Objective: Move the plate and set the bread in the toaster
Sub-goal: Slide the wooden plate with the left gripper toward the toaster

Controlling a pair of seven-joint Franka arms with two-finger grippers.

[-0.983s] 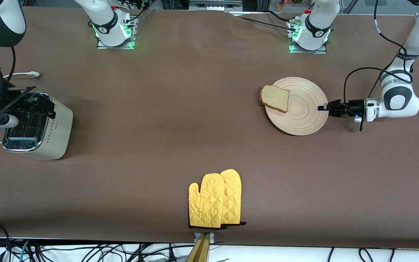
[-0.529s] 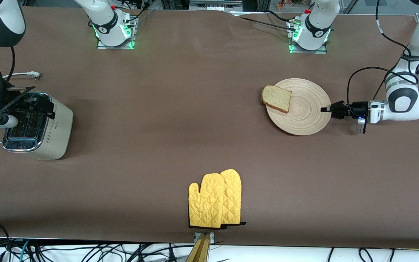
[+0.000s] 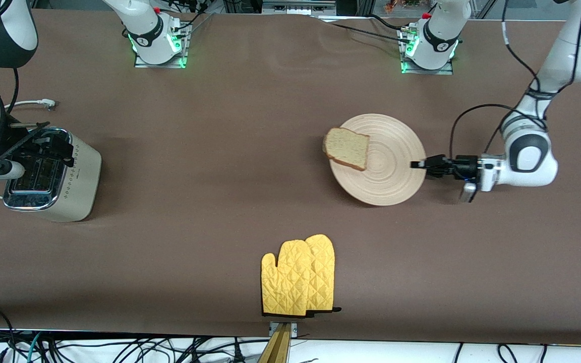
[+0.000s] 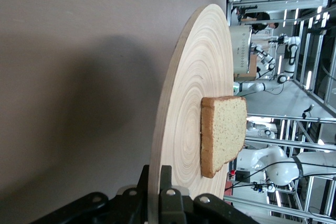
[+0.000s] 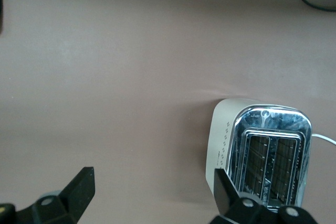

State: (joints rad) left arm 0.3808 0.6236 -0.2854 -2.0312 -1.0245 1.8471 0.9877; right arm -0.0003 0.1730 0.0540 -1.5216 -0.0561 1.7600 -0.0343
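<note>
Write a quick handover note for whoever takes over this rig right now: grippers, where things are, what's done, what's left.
Left gripper: shut on the plate rim, carrying it above the table.
Right gripper: open, waiting over the toaster at the right arm's end.
Bread: lying on the plate, overhanging the edge toward the toaster.
Oven mitts: near the front edge, untouched.
Done: plate gripped.
Left: set plate down, put bread in a toaster slot.
</note>
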